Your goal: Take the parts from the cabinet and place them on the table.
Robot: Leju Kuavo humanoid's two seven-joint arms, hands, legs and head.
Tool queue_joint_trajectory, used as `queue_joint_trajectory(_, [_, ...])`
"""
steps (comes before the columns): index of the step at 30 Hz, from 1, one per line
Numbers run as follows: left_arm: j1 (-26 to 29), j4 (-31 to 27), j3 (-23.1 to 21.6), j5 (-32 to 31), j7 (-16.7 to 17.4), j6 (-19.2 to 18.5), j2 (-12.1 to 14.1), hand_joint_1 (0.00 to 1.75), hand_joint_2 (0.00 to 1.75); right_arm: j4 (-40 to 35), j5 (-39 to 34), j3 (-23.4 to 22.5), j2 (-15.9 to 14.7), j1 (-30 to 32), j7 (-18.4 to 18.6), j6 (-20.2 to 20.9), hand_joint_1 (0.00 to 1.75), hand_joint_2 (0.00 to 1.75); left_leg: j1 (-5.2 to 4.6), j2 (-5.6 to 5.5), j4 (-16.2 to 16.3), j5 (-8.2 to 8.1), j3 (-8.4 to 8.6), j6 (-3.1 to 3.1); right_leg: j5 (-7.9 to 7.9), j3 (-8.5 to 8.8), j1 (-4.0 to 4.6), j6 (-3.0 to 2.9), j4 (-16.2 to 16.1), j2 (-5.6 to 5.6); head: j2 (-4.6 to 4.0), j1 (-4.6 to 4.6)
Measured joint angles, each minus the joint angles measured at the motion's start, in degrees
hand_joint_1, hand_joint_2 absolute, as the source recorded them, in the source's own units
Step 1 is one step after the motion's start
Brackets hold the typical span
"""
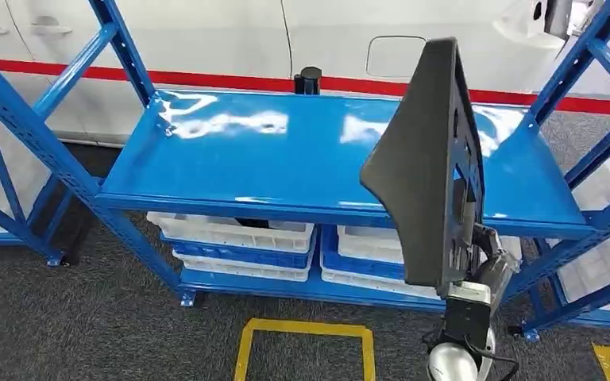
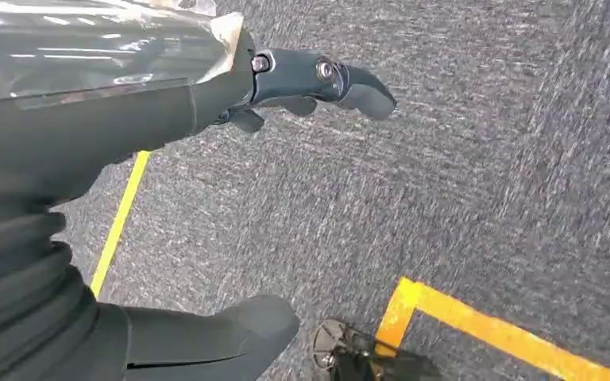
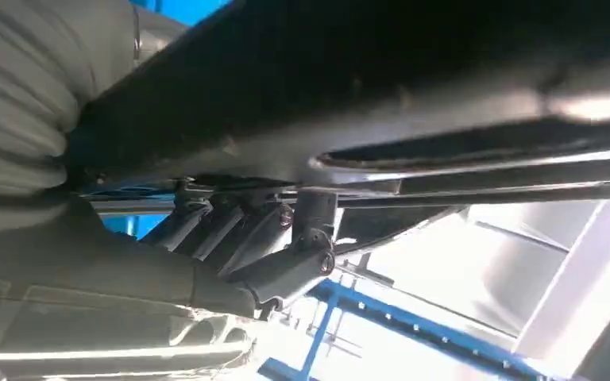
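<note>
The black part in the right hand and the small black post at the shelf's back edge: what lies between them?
Head view: only bare blue shelf top between black part, held by right hand, and post.

No readable text or labels, as far as visible.

A car plant or parts warehouse. Blue steel racking (image 1: 318,159) holds white plastic bins (image 1: 234,232) beside a white car body (image 1: 326,40). Yellow floor markings (image 1: 306,329) cross grey carpet (image 1: 87,317).
</note>
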Motion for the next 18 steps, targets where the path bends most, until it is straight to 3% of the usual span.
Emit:
queue_joint_trajectory(1, [0.01,0.02,0.00,0.00,0.00,0.00,0.07,0.00,1.75,0.00,0.00,0.00,-0.04,-0.08,0.00,0.00,1.75,1.75,0.19,-0.24,1.24,-2.08,-0.59,-0.36,0.38,-0.32,0.13,-0.49,0.10,-0.15,0.00,-0.04])
queue_joint_trajectory(2, [0.01,0.02,-0.02,0.00,0.00,0.00,0.04,0.00,1.75,0.00,-0.07,0.00,-0.07,-0.04,-0.02,0.00,1.75,1.75,0.27,-0.27,4.06,-5.17,-1.58,-0.60,0.81,-0.70,0.11,-1.28,0.11,-0.21,0.00,-0.18])
queue_joint_trajectory(4, [0.02,0.02,0.04,0.18,0.09,-0.20,0.04,0.00,1.75,0.07,-0.46,0.00,-0.15,-0.03,-0.04,0.44,1.75,1.75,0.42,-0.32,12.95,-10.88,-4.49,-1.17,1.58,-1.50,0.23,-1.44,0.19,-0.38,0.00,-0.24])
queue_joint_trajectory(5, [0.04,0.02,0.15,0.33,0.13,-0.33,0.04,0.00,1.75,0.22,-0.57,0.04,-0.22,-0.02,-0.09,0.63,1.75,1.75,0.54,-0.32,16.74,-12.06,-5.53,-1.40,2.09,-2.15,0.28,-1.39,0.34,-0.39,-0.02,-0.24])
queue_joint_trajectory(6, [0.09,0.04,0.17,0.61,0.13,-0.35,0.00,0.00,1.75,0.41,-0.72,0.02,-0.26,-0.03,-0.09,0.66,1.75,1.75,0.65,-0.32,17.65,-11.53,-5.21,-1.48,2.40,-2.73,0.30,-1.25,0.48,-0.36,0.00,-0.26])
queue_joint_trajectory(7, [0.13,0.04,0.17,0.70,0.15,-0.37,-0.02,0.00,1.75,0.59,-0.81,0.04,-0.28,-0.02,-0.09,0.68,1.75,1.75,0.75,-0.30,15.95,-10.03,-3.68,-1.49,2.57,-3.17,0.28,-1.01,0.69,-0.35,0.00,-0.26])
queue_joint_trajectory(9, [0.15,0.04,0.17,0.74,0.15,-0.42,0.00,0.00,1.75,0.92,-0.81,0.04,-0.31,-0.04,-0.11,0.68,1.75,1.75,0.98,-0.30,6.79,-6.27,2.31,-1.40,2.73,-3.70,0.13,-0.75,1.22,-0.34,0.00,-0.28])
queue_joint_trajectory(10, [0.15,0.04,0.17,0.77,0.15,-0.42,-0.02,0.00,1.75,0.96,-0.81,0.04,-0.31,-0.06,-0.11,0.68,1.75,1.75,1.11,-0.40,1.71,-5.45,5.47,-1.24,2.76,-3.89,0.17,-0.64,1.56,-0.37,-0.02,-0.26])
queue_joint_trajectory(11, [0.19,0.04,0.20,0.77,0.15,-0.44,-0.02,0.00,1.75,0.96,-0.81,0.04,-0.33,-0.09,-0.11,0.68,1.75,1.75,0.76,-0.55,-0.10,-6.22,6.54,-1.03,2.97,-4.40,0.70,-0.29,1.86,-0.39,0.00,-0.31])
queue_joint_trajectory(14, [0.21,0.04,0.22,0.79,0.15,-0.46,-0.04,0.00,1.75,1.14,-0.81,0.11,-0.35,-0.11,-0.17,0.70,1.75,1.75,0.26,-0.55,0.01,-5.75,5.43,-0.18,3.88,-4.81,0.54,1.06,1.68,-0.40,0.00,-0.13])
queue_joint_trajectory(15, [0.26,0.04,0.22,0.77,0.22,-0.63,-0.07,0.00,1.75,1.16,-0.83,0.11,-0.42,-0.09,-0.17,0.70,1.75,1.75,0.34,-0.44,-0.40,-5.25,5.12,0.53,4.17,-4.99,0.72,1.50,1.69,-0.34,-0.02,-0.18])
queue_joint_trajectory(16, [0.25,0.04,0.20,0.79,0.28,-0.72,-0.26,0.00,1.75,1.20,-0.81,0.09,-0.55,-0.12,-0.20,0.68,1.75,1.75,0.55,-0.07,-0.66,-4.60,4.88,1.39,2.95,-5.86,0.45,1.53,2.69,-0.26,0.00,-0.22])
queue_joint_trajectory(17, [0.25,0.04,0.20,0.79,0.28,-0.76,-0.28,0.00,1.75,1.20,-0.83,0.09,-0.61,-0.11,-0.20,0.68,1.75,1.75,0.50,-0.07,-0.66,-4.19,4.26,2.03,0.67,-7.08,0.57,1.10,5.20,-0.26,0.00,0.04])
queue_joint_trajectory(18, [0.26,0.07,0.22,0.79,0.31,-0.85,-0.35,0.00,1.75,1.31,-0.83,0.11,-0.70,-0.10,-0.20,0.68,1.75,1.75,0.45,-0.05,-0.65,-3.73,3.66,2.29,-1.98,-8.70,0.54,0.75,9.55,-0.26,0.00,0.11])
